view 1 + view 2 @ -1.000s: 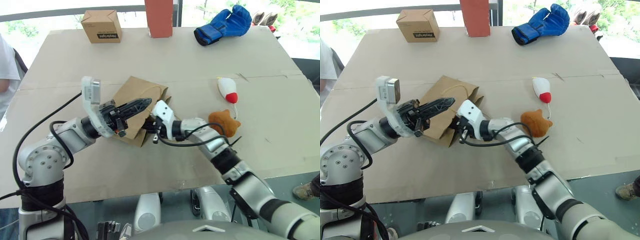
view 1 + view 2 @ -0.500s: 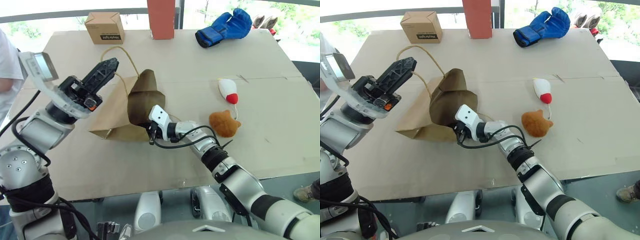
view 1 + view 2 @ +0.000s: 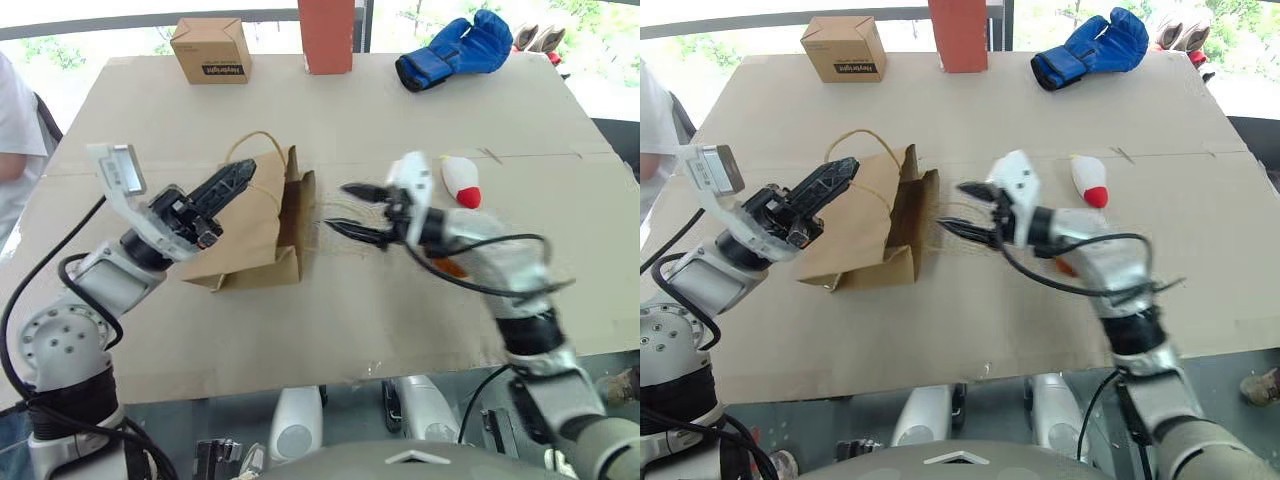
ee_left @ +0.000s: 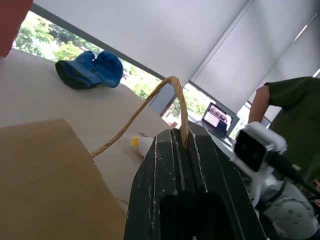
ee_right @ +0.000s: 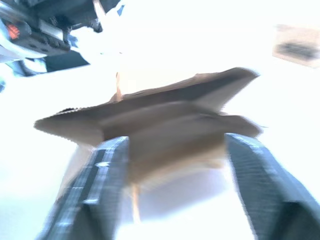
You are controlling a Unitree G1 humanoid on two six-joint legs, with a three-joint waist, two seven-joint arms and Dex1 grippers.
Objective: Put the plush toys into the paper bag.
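The brown paper bag [image 3: 250, 230] lies on the table with its mouth toward my right gripper. My left gripper [image 3: 240, 176] is shut on one tan loop handle [image 4: 176, 95], holding it up above the bag. My right gripper [image 3: 338, 207] is open just outside the bag's mouth, with nothing between its fingers; in its wrist view the bag [image 5: 165, 115] sits ahead of them. The white plush toy [image 3: 462, 181] with a red end lies beyond my right arm. The orange-brown plush toy [image 3: 1065, 267] is mostly hidden behind that forearm.
At the table's far edge stand a small printed cardboard box [image 3: 210, 50], a tall red-brown box [image 3: 325, 35] and a blue boxing glove [image 3: 455, 50]. One person stands at the left edge [image 3: 15, 130]; another, in a green shirt [image 4: 292, 110], is off to the right.
My right gripper has drawn back out of the bag's mouth to the right and opened. The bag's mouth has folded narrower. My left gripper keeps hold of the handle.
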